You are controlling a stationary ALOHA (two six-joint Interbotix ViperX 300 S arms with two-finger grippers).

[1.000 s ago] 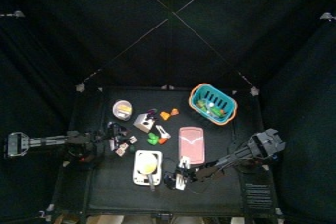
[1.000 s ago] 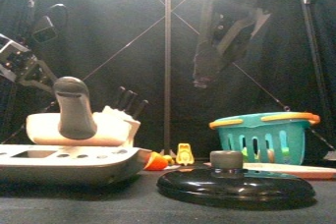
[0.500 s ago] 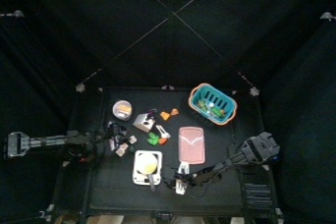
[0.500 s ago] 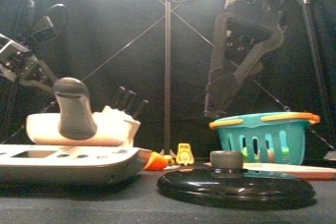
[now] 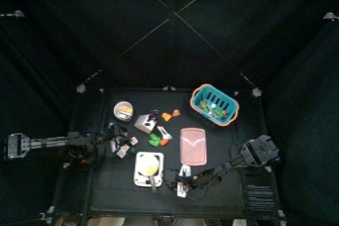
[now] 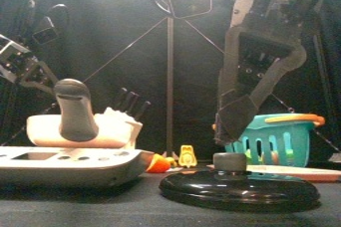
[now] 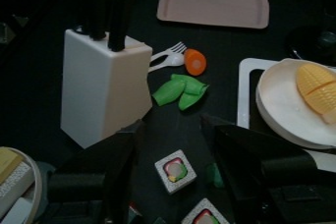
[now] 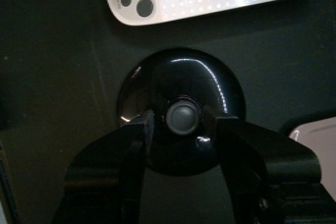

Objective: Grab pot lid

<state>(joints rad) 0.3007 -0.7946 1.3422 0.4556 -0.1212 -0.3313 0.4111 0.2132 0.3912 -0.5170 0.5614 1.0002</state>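
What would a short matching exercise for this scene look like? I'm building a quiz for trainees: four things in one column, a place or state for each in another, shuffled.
Things
1. pot lid
2. teal basket
3. white knife block
4. pink tray

Places or states
A. holds dark-handled knives, beside the green and orange toy food
B. at the table's front edge, straight ahead of the right gripper, whose open jaws flank its knob
C. flat mid-table, between basket and lid
D. toward the table's back right

Pairs: 1-B, 2-D, 3-A, 4-C
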